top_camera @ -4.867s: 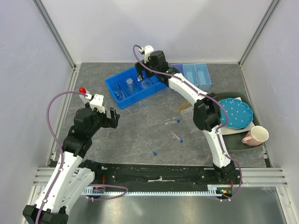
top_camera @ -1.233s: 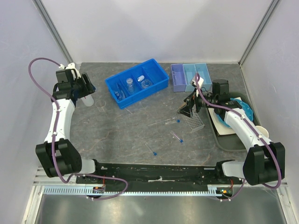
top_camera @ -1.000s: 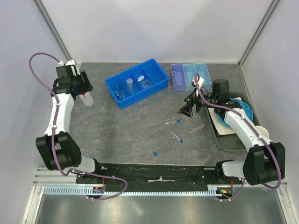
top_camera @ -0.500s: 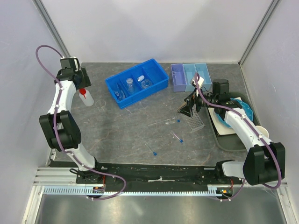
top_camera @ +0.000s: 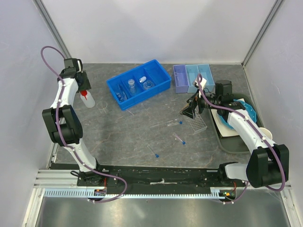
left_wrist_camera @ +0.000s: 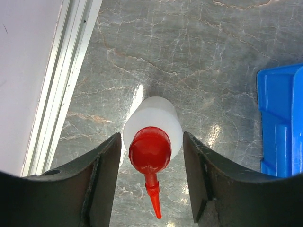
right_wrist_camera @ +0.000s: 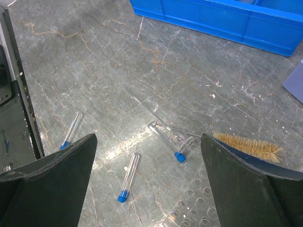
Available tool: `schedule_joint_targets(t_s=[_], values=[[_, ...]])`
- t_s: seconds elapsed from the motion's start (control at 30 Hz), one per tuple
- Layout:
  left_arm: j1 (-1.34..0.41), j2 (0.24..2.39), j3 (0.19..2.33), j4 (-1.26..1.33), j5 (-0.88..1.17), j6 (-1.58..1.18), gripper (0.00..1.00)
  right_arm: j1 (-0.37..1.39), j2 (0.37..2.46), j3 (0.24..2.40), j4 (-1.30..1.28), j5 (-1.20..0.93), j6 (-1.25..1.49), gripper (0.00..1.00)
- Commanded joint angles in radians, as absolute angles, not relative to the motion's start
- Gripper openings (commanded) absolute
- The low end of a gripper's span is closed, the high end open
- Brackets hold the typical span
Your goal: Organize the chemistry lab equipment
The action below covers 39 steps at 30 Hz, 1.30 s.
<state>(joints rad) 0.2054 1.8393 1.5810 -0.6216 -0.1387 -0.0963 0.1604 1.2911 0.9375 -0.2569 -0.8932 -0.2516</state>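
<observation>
Chemistry lab equipment is, by my reading, only partly sorted. The blue bin (top_camera: 160,75) at 12 o'clock on the table holds two small glass flasks (top_camera: 131,85) plus a few lesser pieces too small to name, while the divided tray (top_camera: 193,78) at 1 o'clock shows nothing in its three compartments. Loose on the tabletop are three blue-capped test tubes (right_wrist_camera: 129,176) from the centre toward 6 o'clock, a small clear beaker (top_camera: 102,107) toward 9 o'clock, and the clear tube rack (top_camera: 199,122) and a tan bristle brush (right_wrist_camera: 248,144) toward 3 o'clock, so most of the gathering looks left to do. The white red-capped squeeze bottle (left_wrist_camera: 152,113) stands upright at 10 o'clock, near the left wall and well apart from the bin. The left gripper (left_wrist_camera: 151,137) straddles it from above, jaws roughly half parted and close along both sides (whether they actually press on it I cannot tell). The right gripper (right_wrist_camera: 147,142) hangs by the rack's far end, jaws spread wide with nothing between them. The teal dotted plate (top_camera: 245,116) and pinkish cup (top_camera: 265,135) sit at 3 to 4 o'clock.
</observation>
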Motion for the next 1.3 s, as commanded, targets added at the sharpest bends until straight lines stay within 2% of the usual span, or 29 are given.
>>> schedule_joint_targets(t_s=[0.0, 0.1, 0.33, 0.37, 0.43, 0.47, 0.6, 0.83, 1.03, 1.23, 1.27], values=[[0.209, 1.836, 1.569, -0.626, -0.166, -0.091, 0.57, 0.156, 1.29, 0.979, -0.241, -0.907, -0.273, 0.98], [0.207, 1.836, 1.563, -0.629, -0.17, -0.094, 0.54, 0.158, 1.29, 0.979, -0.239, -0.905, -0.275, 0.98], [0.204, 1.822, 1.546, -0.632, -0.166, -0.1, 0.53, 0.158, 1.289, 0.977, -0.241, -0.905, -0.275, 0.98], [0.204, 1.816, 1.542, -0.632, -0.163, -0.1, 0.51, 0.158, 1.287, 0.977, -0.242, -0.905, -0.276, 0.98], [0.204, 1.806, 1.534, -0.629, -0.17, -0.101, 0.27, 0.158, 1.285, 0.977, -0.241, -0.902, -0.278, 0.98], [0.203, 1.789, 1.523, -0.621, -0.175, -0.101, 0.2, 0.158, 1.287, 0.977, -0.241, -0.9, -0.279, 0.98], [0.204, 1.718, 1.505, -0.604, -0.189, -0.101, 0.1, 0.158, 1.285, 0.976, -0.244, -0.897, -0.282, 0.98], [0.206, 1.527, 1.477, -0.578, -0.158, -0.106, 0.05, 0.158, 1.292, 0.966, -0.242, -0.905, -0.296, 0.98], [0.196, 1.361, 1.379, -0.566, -0.055, -0.129, 0.02, 0.155, 1.293, 0.953, -0.247, -0.923, -0.337, 0.98], [0.16, 1.221, 1.303, -0.594, 0.199, -0.193, 0.02, 0.164, 1.281, 0.957, -0.307, -1.024, -0.484, 0.98], [0.158, 1.191, 1.296, -0.6, 0.297, -0.208, 0.02, 0.169, 1.279, 0.965, -0.333, -1.026, -0.5, 0.98]])
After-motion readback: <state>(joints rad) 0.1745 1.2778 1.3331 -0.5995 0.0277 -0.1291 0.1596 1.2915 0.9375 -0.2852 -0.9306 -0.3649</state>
